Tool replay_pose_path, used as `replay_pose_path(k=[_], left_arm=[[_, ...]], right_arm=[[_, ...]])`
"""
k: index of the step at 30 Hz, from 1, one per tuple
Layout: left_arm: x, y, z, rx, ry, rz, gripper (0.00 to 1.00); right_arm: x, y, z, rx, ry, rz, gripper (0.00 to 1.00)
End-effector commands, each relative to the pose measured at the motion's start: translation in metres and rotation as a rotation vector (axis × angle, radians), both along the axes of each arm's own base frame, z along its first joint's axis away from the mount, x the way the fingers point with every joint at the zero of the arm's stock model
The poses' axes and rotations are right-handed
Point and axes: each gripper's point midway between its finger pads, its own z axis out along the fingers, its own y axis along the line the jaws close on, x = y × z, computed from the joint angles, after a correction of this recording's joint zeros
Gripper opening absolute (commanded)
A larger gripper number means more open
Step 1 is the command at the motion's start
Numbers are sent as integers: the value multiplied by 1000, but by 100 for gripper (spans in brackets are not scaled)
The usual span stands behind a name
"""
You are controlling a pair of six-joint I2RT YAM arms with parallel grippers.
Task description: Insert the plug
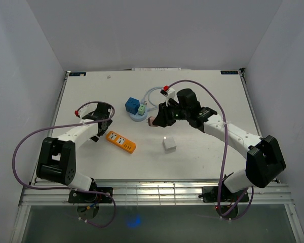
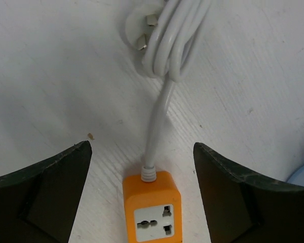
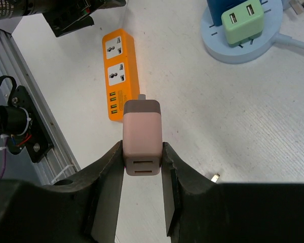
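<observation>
Plug: small pink adapter block with a darker cap at its far end, clamped between the jaws of the right gripper, which are closed onto its two flat sides. It is held above the table, to the right of the orange power strip and apart from it. Prongs are mostly hidden. Judged light and rigid, with a smooth plastic shell that is likely to slip or pivot under insertion force, so a grip across the broad faces, square to the body, suits best. Left gripper has its jaws wide apart and holds nothing, straddling the strip's cord end without contact. The strip looks light and may slide when pushed, so bracing it seems advisable.
</observation>
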Motion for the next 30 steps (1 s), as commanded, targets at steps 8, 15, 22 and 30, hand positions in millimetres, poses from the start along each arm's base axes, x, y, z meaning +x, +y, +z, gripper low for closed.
replay_pose_path(k=[8, 15, 22, 30], left_arm=[[11, 14, 2, 24, 3, 111, 79], [13, -4, -19, -50, 30, 20, 60], [15, -33, -23, -85, -19, -84, 31], [11, -99, -33, -161, -30, -229, 2]], right_arm=[[-3, 1, 10, 25, -42, 25, 8], [-3, 0, 13, 6, -39, 26, 8], [2, -8, 8, -115, -38, -1, 8], [-1, -19, 8, -269, 12, -27, 8]])
